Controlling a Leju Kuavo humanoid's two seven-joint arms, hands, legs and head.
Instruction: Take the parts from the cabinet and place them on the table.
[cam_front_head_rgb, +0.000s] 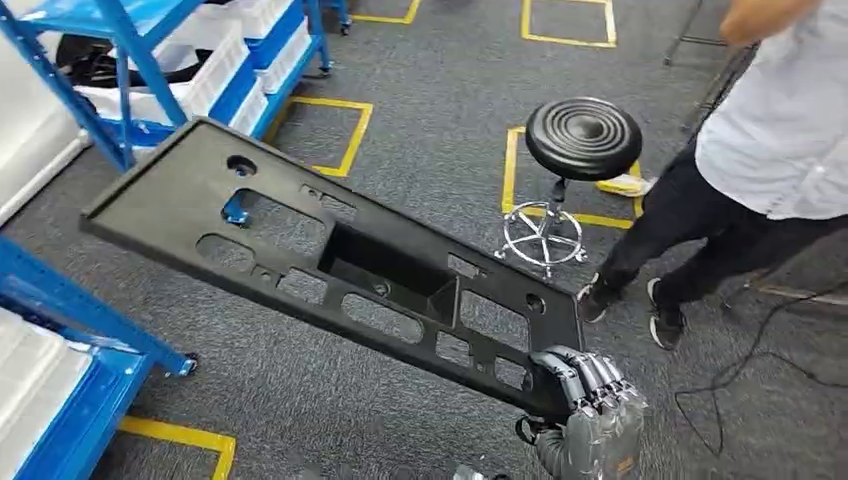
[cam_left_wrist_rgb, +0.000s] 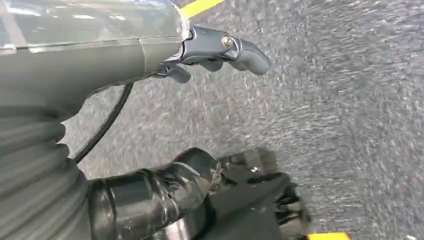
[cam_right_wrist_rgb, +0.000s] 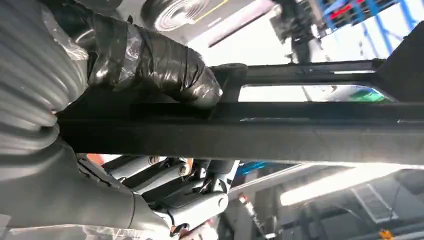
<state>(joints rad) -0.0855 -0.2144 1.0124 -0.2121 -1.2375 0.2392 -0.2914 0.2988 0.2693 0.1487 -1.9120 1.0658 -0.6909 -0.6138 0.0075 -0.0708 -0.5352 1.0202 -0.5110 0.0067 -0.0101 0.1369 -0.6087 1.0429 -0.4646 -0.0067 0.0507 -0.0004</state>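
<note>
One long black moulded panel (cam_front_head_rgb: 330, 265), matte and pierced with rectangular cut-outs, slants from five o'clock up to ten o'clock, its near end gripped by the right hand (cam_front_head_rgb: 590, 392). Left hand (cam_left_wrist_rgb: 220, 50) hangs over blurred grey carpet, fingers loosely apart, holding nothing. Blue shelving (cam_front_head_rgb: 120, 60) stands at eleven o'clock, a ribbed round stool (cam_front_head_rgb: 583, 137) and a person's legs (cam_front_head_rgb: 690, 240) at two o'clock

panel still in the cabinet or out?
Out. The right hand grips the black panel by one corner and holds it in the air over the carpet, tilted, clear of the blue racks.
</note>
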